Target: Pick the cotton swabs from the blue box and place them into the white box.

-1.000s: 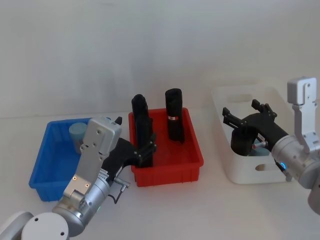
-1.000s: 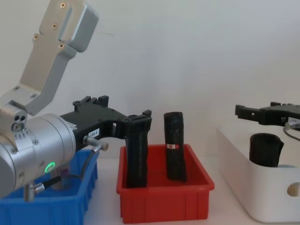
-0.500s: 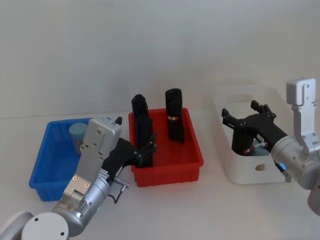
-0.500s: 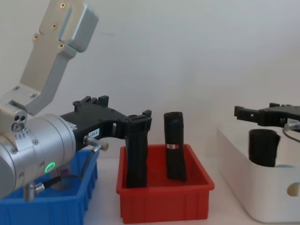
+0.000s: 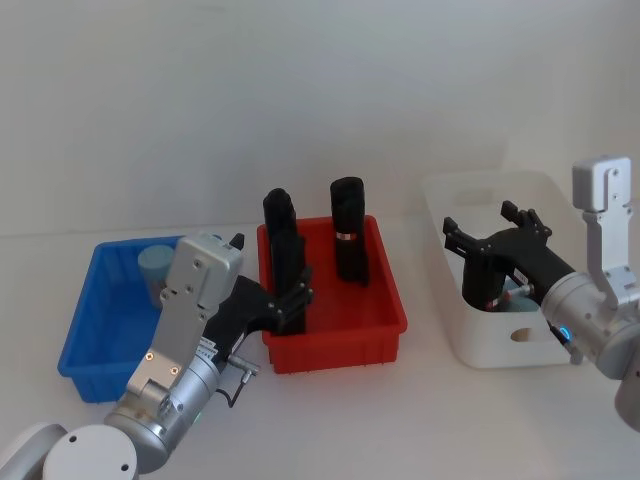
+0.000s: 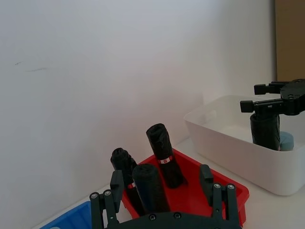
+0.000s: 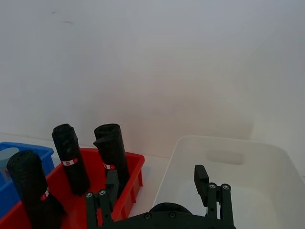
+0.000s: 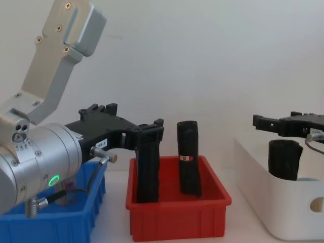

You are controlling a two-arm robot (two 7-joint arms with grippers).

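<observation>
One tub of cotton swabs [image 5: 154,270] stands in the far corner of the blue box [image 5: 90,345], its pale cap up; another pale blue cap [image 6: 286,141] shows low inside the white box [image 5: 470,340], just beside a black roll [image 8: 283,159] that stands upright there; the blue box sits on the surface [image 5: 350,420] directly left of the red bin [image 5: 335,335], with a strip of table between them, and the white box lies to the right of the red bin with a gap between them; the red bin holds three upright black rolls [image 6: 164,155]. The left gripper [image 5: 297,295] hangs over the red bin's near left corner, jaws spread, grasping nothing, one roll standing between or just beyond its fingers. The right gripper [image 5: 490,235] hovers above the white box, over the roll in it, jaws released and wide apart, holding nothing.
</observation>
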